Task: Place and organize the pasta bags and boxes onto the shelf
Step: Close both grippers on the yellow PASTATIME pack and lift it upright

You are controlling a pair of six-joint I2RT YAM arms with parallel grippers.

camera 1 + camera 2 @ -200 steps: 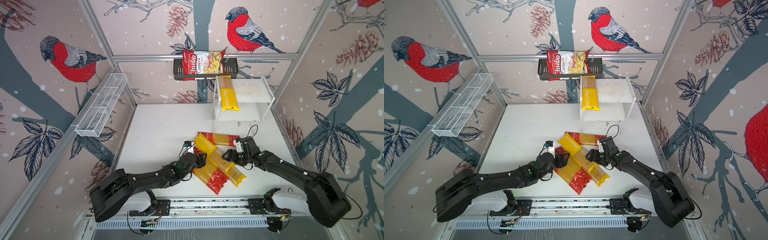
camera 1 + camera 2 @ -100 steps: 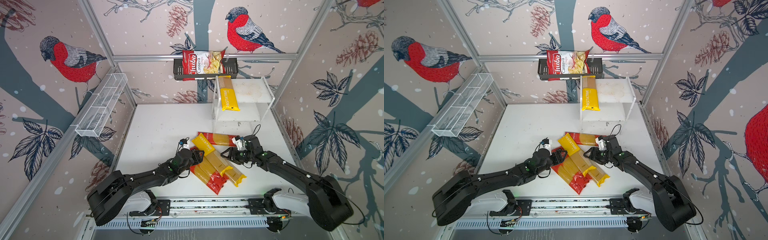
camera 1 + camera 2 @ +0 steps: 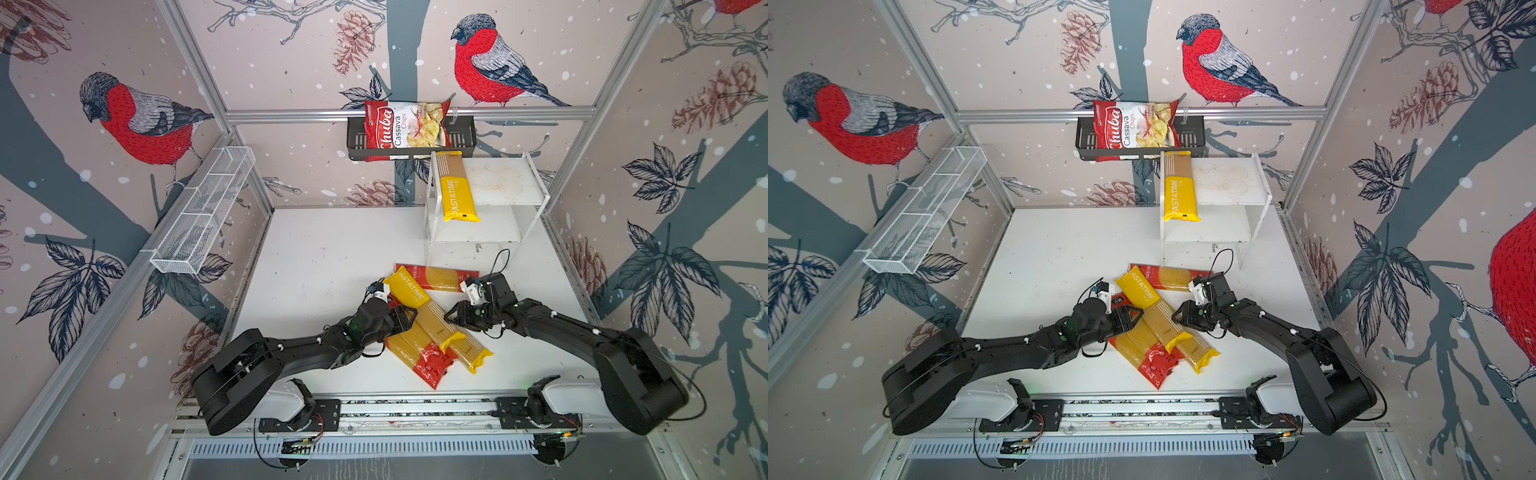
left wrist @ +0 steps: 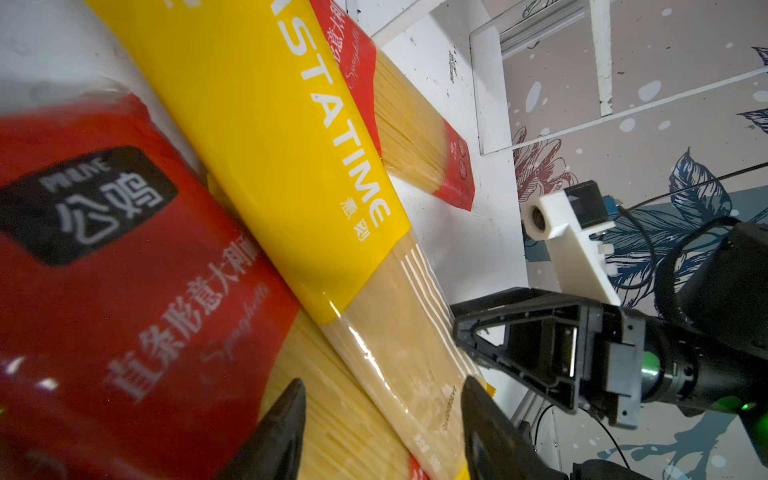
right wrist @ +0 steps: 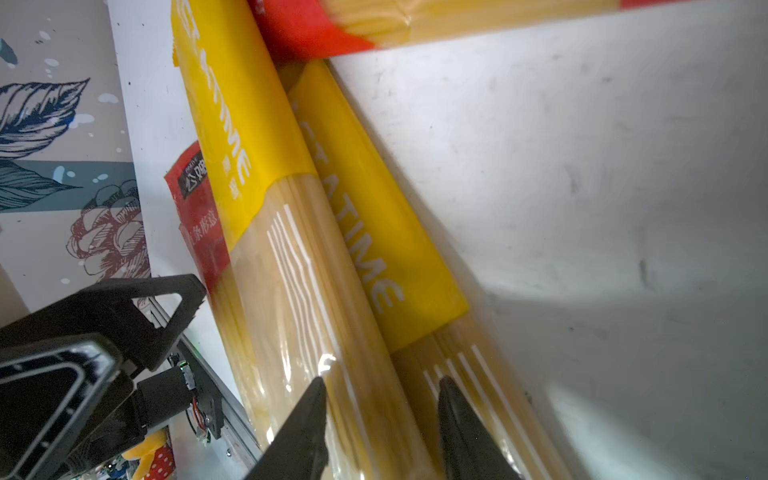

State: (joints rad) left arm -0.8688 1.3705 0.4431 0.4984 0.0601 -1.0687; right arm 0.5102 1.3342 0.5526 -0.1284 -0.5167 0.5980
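White table (image 3: pixel 324 257) fills the floor of the cell, and at its far right stands the shelf (image 3: pixel 503 185), two white boards on thin legs. One PASTATIME pack (image 3: pixel 456 195) lies on the top board along its left side, yellow end poking out over the front edge. The lower board is bare

Down on the table, in front of the shelf, the rest sit in a loose pile. A red pack (image 3: pixel 436 277) lies crosswise at the back. Over its end runs the top yellow pack (image 3: pixel 422 305), slanting toward the near edge, with a second yellow pack (image 3: pixel 471 353) just beside and partly beneath it, and another red pack (image 3: pixel 419 359) under both

Both arms are in on that top pack. The left end effector (image 4: pixel 382 415) has its jaws about halfway apart, straddling the clear tan stretch, one fingertip (image 4: pixel 286 419) out over the red pack's spaghetti. The right end effector (image 5: pixel 382 415) faces it from the other side, jaws a little narrower, tips over the two yellow packs. Neither clamps anything that I can see
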